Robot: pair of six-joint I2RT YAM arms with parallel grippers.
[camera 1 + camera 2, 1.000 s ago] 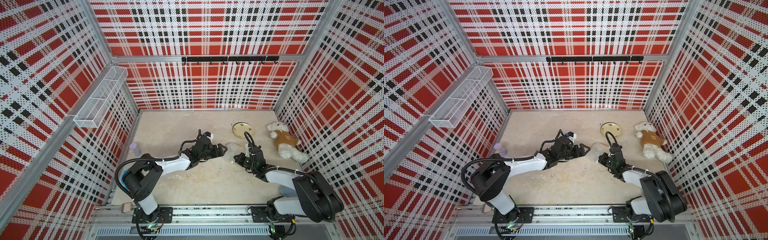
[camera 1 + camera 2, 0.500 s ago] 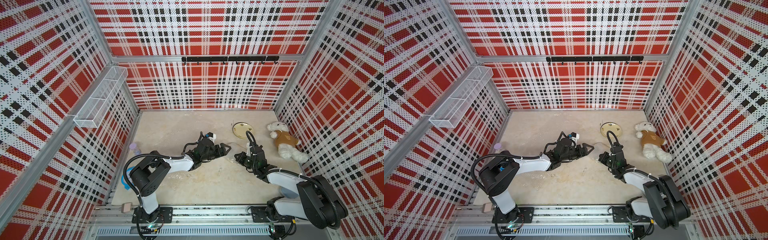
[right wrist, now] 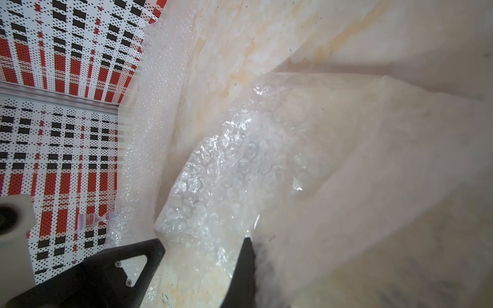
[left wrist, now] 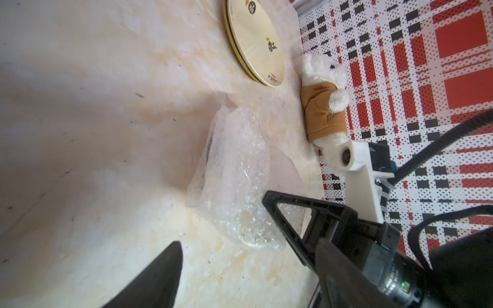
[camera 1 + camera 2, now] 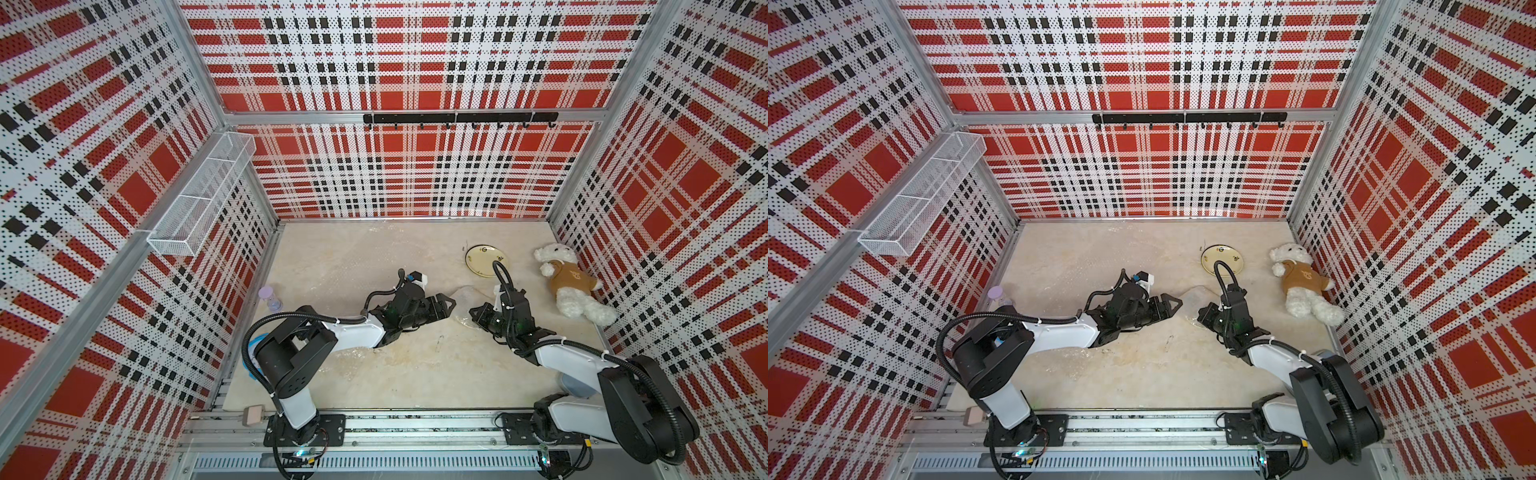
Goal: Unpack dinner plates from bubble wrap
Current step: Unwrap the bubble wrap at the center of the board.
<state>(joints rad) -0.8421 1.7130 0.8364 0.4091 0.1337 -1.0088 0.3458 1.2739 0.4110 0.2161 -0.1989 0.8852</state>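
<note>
Plaid walls [image 5: 415, 174], pale marbled floor [image 5: 399, 374]

Cream plate [image 5: 484, 259], clear bubble wrap [image 4: 234, 170], red-plaid walls [image 5: 415, 62]

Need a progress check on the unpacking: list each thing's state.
dinner plates: unwrapped, stacked flat
bubble wrap bundle: crumpled, one end lifted
right gripper: shut on the bundle
left gripper: open beside the bundle
loose bubble wrap sheet: spread flat
teddy bear: lying down
hourglass: upright
</note>
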